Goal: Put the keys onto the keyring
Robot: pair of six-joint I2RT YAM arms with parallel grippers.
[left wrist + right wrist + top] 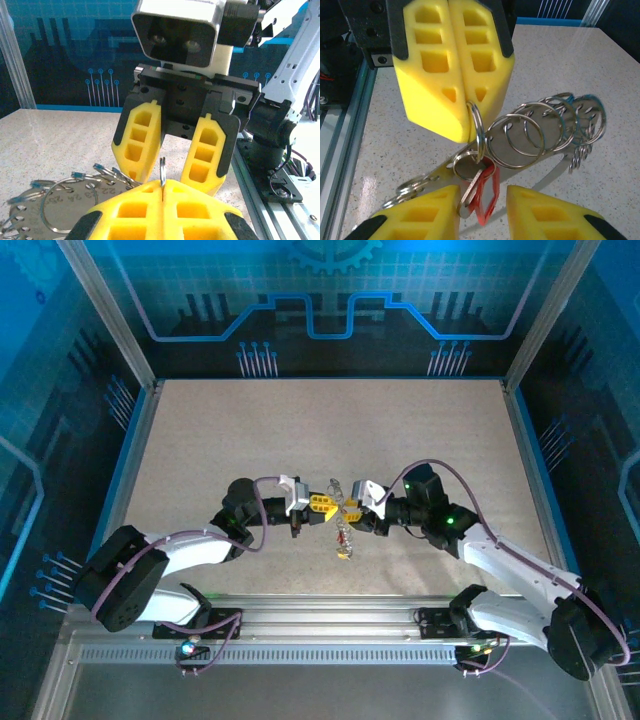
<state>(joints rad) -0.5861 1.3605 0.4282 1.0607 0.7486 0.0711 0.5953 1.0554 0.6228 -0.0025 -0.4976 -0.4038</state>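
A: Yellow-padded right pincer (481, 210) is half-open and grips nothing; the red-tagged key (487, 192) hangs between its jaws.
B: Just beyond it, the keyring (478, 125) is pinched in the shut left pincer (465, 107). I'd close squarely on the key and not tug.

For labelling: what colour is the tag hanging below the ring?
Red tag, best in right wrist view.

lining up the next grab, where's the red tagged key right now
Low in the centre of the right wrist view, the red-tagged key hangs from the keyring pinched by the left gripper, jaws shut, and dangles between the open jaws of the right gripper.
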